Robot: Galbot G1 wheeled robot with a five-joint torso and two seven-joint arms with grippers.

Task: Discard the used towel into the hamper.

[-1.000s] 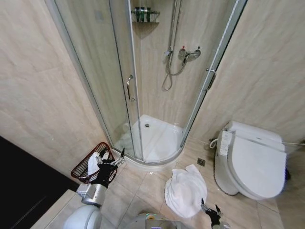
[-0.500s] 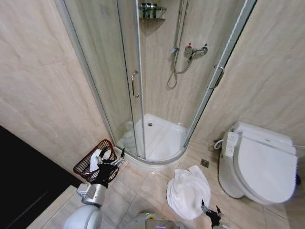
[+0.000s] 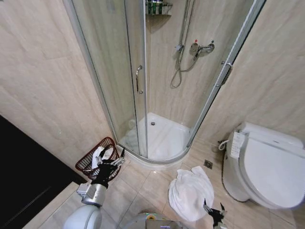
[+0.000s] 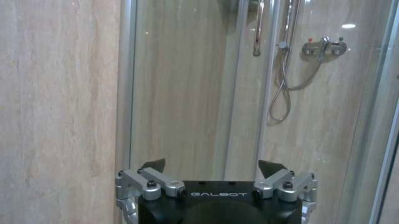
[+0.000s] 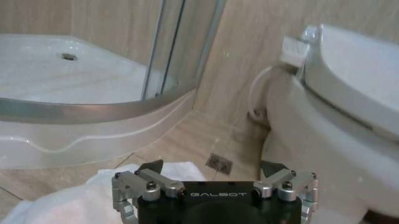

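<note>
white crumpled terry towel (image 3: 189, 193) lies heaped on the beige floor tiles (image 3: 138, 183) between shower tray (image 3: 164, 138) and toilet (image 3: 267, 167), just ahead of the right gripper (image 3: 214, 210), fingers spread, empty, held low. dark red-brown wire hamper (image 3: 95, 160) stands by the wall, well left of the towel; left gripper (image 3: 110, 163) hovers beside its rim, fingers spread. right arm is nearer the towel.

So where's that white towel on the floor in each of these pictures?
Head view: the towel lies on the tiles between shower tray and toilet.
Left wrist view: not in it.
Right wrist view: behind the right gripper, near the floor drain.
Shared landmark: the shower tray.
</note>
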